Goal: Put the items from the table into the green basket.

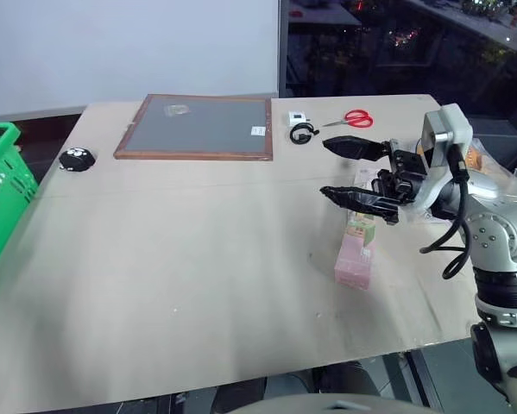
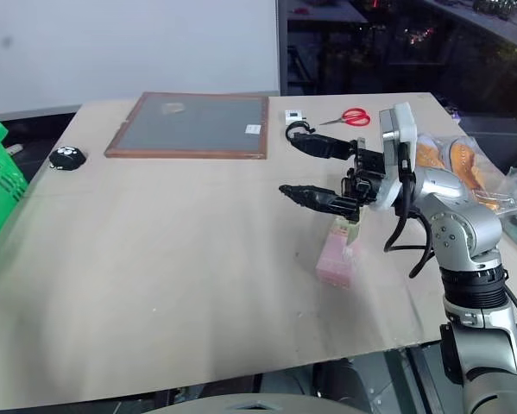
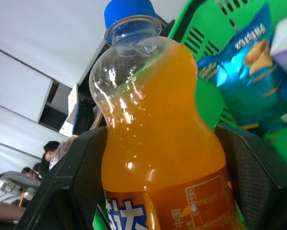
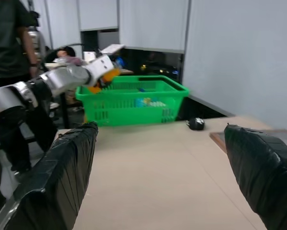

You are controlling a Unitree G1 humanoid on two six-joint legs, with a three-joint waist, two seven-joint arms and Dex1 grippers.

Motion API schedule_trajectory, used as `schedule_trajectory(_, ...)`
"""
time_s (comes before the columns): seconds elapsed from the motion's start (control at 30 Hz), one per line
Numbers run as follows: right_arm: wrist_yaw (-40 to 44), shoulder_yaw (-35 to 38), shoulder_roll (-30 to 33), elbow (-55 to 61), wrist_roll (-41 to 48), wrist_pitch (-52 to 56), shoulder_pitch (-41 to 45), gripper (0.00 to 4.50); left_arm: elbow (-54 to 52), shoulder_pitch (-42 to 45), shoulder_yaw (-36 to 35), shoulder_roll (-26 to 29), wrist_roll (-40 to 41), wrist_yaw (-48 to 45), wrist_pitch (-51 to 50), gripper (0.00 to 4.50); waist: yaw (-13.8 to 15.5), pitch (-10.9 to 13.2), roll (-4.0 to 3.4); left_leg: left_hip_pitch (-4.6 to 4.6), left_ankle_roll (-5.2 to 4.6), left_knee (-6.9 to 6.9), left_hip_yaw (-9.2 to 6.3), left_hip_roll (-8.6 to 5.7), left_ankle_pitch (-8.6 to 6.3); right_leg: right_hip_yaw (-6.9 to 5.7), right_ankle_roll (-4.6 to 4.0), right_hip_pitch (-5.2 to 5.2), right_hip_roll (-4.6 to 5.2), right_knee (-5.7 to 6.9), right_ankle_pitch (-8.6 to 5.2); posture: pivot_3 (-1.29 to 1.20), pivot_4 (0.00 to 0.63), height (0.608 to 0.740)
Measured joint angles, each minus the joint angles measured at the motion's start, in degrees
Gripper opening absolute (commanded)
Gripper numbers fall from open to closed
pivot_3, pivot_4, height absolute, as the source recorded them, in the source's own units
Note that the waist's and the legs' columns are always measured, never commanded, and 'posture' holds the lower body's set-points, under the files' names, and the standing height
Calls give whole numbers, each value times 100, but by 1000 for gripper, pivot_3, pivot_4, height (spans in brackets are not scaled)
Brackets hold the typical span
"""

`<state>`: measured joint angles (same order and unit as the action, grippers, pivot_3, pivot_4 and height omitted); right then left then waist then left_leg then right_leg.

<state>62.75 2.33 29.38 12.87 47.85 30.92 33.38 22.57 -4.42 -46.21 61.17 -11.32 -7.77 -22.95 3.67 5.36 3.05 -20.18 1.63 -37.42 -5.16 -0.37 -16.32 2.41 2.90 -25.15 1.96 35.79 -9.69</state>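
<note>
Left gripper (image 3: 157,191) clasped the orange bottle (image 3: 157,143) over the green basket (image 4: 133,103); right gripper (image 1: 349,168) gaped above the carton (image 1: 357,254); head views missed that.

Office or lab: white partition walls (image 4: 239,52), seated person (image 4: 66,53) behind, dark window (image 1: 396,43).

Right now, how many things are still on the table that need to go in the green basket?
More than 2, among them the pink-and-green carton lying below the open right claw, and the bagged orange sneakers at the table's right edge. More could be hidden behind the arm.
</note>
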Motion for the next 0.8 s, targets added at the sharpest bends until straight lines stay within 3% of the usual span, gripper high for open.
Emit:
schedule_trajectory(0.2,-80,-16,44,55,-210,-26,-72,4500,1797,579,443,248,250,-65,1247,3310,17,-53,-14,49,0,3,4,13,-1,-15,14,43,-5,0,-10,189,0,740)
schedule_trajectory(0.23,-92,-17,42,54,-252,-50,-72,4500,2003,691,537,300,265,-91,1406,3941,20,-82,-29,48,0,2,4,13,-1,-15,8,43,-5,1,-6,184,0,740)
schedule_trajectory(0.3,-116,-18,23,54,-341,-119,-67,4500,2335,935,658,359,374,-144,1614,4466,24,-113,-39,48,0,2,5,12,-1,-15,0,44,-5,1,-1,179,0,740)
schedule_trajectory(0.57,-196,-16,-5,44,-465,-185,-54,4500,3119,1643,1072,544,701,-187,1935,4466,11,-186,-58,55,-1,2,6,13,0,-13,-2,48,-9,6,1,153,0,740)
schedule_trajectory(0.7,-221,40,194,51,-518,-193,-85,4500,2369,1980,1087,432,1173,-608,1724,4466,56,-206,-50,48,-1,-2,4,13,0,-15,-4,52,-7,6,1,132,0,740)
schedule_trajectory(0.8,-230,266,460,47,-583,-247,-238,4500,531,2322,1323,-276,2008,-1197,793,4466,89,-234,-55,51,-2,-10,10,10,0,-14,-5,70,-1,-3,1,105,0,740)
